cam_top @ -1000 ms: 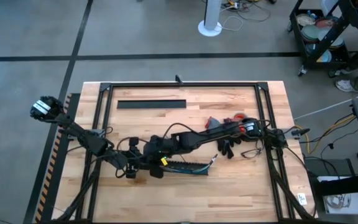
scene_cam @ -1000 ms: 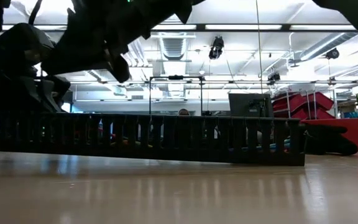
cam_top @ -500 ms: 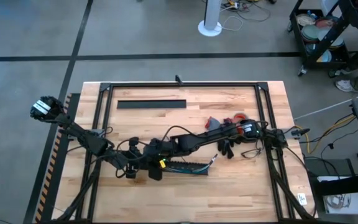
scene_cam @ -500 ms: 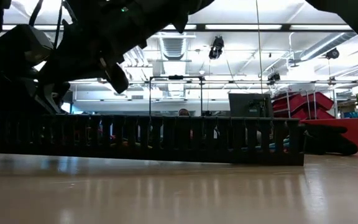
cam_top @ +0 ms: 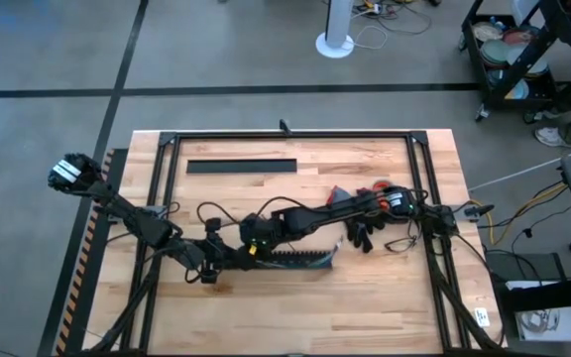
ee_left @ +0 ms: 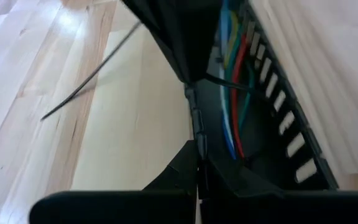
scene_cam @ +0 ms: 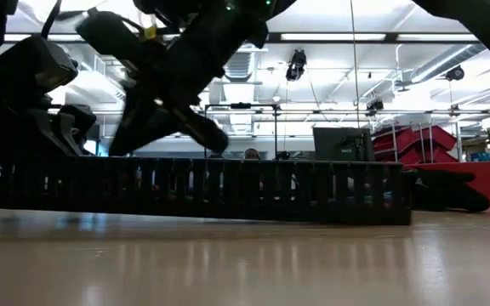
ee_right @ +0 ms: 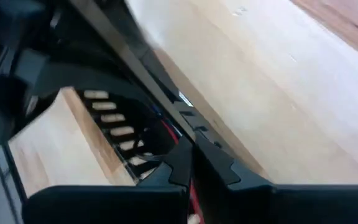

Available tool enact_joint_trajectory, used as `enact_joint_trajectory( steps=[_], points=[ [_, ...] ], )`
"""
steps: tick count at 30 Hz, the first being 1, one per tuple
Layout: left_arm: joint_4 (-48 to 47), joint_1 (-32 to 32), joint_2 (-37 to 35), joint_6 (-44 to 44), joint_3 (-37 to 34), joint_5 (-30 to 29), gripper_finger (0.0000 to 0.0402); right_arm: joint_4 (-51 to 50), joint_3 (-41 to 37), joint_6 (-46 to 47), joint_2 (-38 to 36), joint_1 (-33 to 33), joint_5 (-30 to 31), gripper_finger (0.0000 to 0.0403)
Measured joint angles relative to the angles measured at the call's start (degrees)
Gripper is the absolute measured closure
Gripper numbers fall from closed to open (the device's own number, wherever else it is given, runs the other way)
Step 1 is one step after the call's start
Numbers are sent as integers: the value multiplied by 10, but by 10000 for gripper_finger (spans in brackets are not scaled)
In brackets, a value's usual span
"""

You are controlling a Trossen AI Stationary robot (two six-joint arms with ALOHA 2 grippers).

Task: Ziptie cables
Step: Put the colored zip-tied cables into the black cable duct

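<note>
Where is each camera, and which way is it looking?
High view: above the table, looking straight down; both arms meet at the black duct.
Low view: at tabletop height, looking level across; arms overhead.
Left wrist view: on the left arm, looking into the duct at colored cables; left claw shows.
Right wrist view: on the right arm; right claw shows.
All four share the duct.

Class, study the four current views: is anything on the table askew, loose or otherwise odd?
One thing: the comb-toothed duct near the table's middle lies slightly slanted, unlike the straight black strip at the back. A thin ziptie juts loose across the wood beside it.
</note>
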Motion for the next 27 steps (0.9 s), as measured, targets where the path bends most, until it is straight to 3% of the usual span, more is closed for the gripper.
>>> enact_joint_trajectory(
  steps=[10, 20, 27],
  points=[
    [2, -1, 3, 25, 0, -5, 402, -88, 55, 83, 2, -17, 2, 403],
    [25, 8, 3, 29, 0, -15, 402, -116, 132, 95, 43, -20, -88, 403],
    [27, 8, 4, 29, 1, -17, 402, -206, 218, 88, 82, -30, -92, 403]
  ],
)
